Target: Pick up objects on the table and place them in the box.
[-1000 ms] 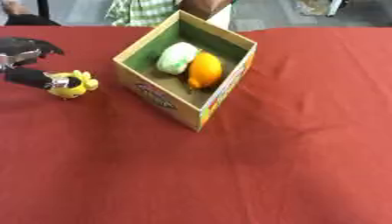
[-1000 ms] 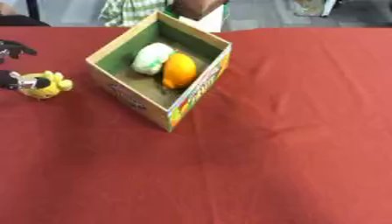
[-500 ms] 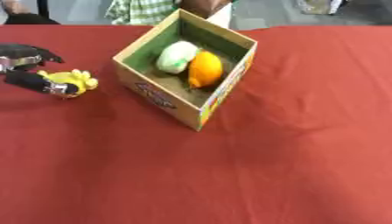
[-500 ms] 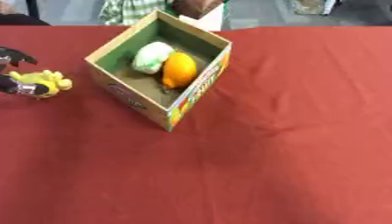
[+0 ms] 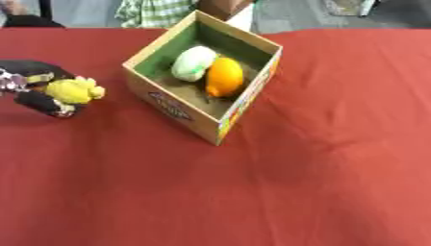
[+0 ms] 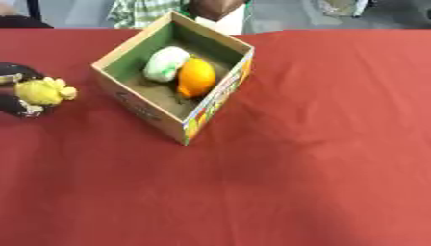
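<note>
**A demo table in a shared indoor room**

A red cloth covers the tabletop edge to edge, like a display stand. Beyond the left hand, past the far edge, lies smooth grey floor, and a checked cloth lies close against the tabletop.

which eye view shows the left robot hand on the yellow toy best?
Left eye view. There the left robot hand shows with dark fingers curled above and below the yellow toy, though the hand runs off the frame edge. In the right eye view the same hand sits at the left border and is cut off more, though the toy is still whole.
</note>
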Motion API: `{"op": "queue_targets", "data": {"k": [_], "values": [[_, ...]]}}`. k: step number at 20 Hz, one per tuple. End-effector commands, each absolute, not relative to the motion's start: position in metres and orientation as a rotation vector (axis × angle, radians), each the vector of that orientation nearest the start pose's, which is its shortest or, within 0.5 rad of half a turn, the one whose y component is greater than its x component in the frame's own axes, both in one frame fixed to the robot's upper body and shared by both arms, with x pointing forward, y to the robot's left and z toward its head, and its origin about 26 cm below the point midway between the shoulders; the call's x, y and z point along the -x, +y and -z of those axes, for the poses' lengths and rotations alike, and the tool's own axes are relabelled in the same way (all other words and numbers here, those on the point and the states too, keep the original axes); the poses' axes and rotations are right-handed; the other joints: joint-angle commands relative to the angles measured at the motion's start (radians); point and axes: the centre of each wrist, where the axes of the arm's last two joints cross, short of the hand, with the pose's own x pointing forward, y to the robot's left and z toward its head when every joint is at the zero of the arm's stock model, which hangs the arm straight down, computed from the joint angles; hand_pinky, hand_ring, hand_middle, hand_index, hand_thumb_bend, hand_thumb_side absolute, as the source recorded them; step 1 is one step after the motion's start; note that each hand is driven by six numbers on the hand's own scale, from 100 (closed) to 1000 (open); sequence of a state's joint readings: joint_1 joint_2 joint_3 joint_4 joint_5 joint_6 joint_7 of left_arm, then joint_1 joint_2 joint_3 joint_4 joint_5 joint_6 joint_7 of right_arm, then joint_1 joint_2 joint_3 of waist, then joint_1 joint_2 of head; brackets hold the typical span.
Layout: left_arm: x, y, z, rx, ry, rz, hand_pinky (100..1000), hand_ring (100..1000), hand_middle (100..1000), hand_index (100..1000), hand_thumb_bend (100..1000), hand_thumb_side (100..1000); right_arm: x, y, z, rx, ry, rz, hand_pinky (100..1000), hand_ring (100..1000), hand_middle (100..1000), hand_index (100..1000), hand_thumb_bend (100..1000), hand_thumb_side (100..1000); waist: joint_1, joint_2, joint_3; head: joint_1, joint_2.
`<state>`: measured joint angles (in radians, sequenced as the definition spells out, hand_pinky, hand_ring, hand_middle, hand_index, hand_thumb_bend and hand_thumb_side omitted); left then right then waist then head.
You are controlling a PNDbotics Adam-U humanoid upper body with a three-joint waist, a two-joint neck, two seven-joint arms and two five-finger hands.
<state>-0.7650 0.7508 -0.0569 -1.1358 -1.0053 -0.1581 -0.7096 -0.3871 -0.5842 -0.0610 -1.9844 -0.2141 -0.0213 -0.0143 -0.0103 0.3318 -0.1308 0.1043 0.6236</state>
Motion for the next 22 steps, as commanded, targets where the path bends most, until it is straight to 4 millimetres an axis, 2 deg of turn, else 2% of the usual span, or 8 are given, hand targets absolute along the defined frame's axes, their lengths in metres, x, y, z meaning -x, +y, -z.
{"op": "queue_targets", "data": {"k": [1, 2, 3, 4, 8, 13, 16, 22], "values": [[-0.422, 0.402, -0.25, -1.088, -0.887, 1.561, 753, 886, 909, 966, 274, 631, -0.298, -0.303, -0.266, 0.207, -2.383, -0.48, 903, 829, 652, 910, 286, 788, 0.0, -0.015, -0.002, 0.001, -0.006], [-0.422, 0.4, -0.25, -1.091, -0.907, 1.564, 719, 860, 871, 918, 187, 499, -0.298, -0.303, -0.266, 0.207, -2.382, -0.479, 904, 829, 651, 911, 291, 789, 0.001, -0.015, -0.002, 0.001, -0.006], [-0.422, 0.398, -0.251, -1.101, -0.938, 1.566, 714, 855, 864, 910, 172, 486, -0.298, -0.303, -0.266, 0.208, -2.38, -0.478, 904, 829, 651, 911, 291, 789, 0.002, -0.014, -0.001, 0.001, -0.005], [-0.422, 0.397, -0.251, -1.112, -0.965, 1.564, 692, 838, 840, 881, 100, 416, -0.298, -0.303, -0.266, 0.208, -2.379, -0.477, 904, 830, 651, 911, 293, 789, 0.002, -0.014, -0.001, 0.001, -0.005], [-0.422, 0.394, -0.252, -1.149, -1.032, 1.543, 647, 797, 790, 829, 100, 244, -0.298, -0.303, -0.265, 0.208, -2.376, -0.474, 904, 830, 651, 911, 297, 788, 0.004, -0.016, -0.003, -0.001, -0.003], [-0.42, 0.392, -0.257, -1.144, -1.052, 1.526, 623, 781, 781, 819, 100, 248, -0.298, -0.303, -0.264, 0.209, -2.37, -0.47, 904, 830, 650, 911, 298, 786, 0.007, -0.023, -0.001, -0.004, 0.0], [-0.419, 0.391, -0.261, -1.108, -1.011, 1.542, 629, 785, 789, 825, 100, 336, -0.298, -0.303, -0.264, 0.208, -2.366, -0.47, 904, 830, 650, 911, 297, 785, 0.01, -0.028, 0.001, -0.006, 0.002], [-0.414, 0.39, -0.275, -1.1, -0.999, 1.543, 609, 764, 760, 797, 100, 248, -0.298, -0.304, -0.263, 0.207, -2.357, -0.468, 904, 830, 650, 912, 295, 785, 0.017, -0.039, 0.005, -0.01, 0.005]]}}
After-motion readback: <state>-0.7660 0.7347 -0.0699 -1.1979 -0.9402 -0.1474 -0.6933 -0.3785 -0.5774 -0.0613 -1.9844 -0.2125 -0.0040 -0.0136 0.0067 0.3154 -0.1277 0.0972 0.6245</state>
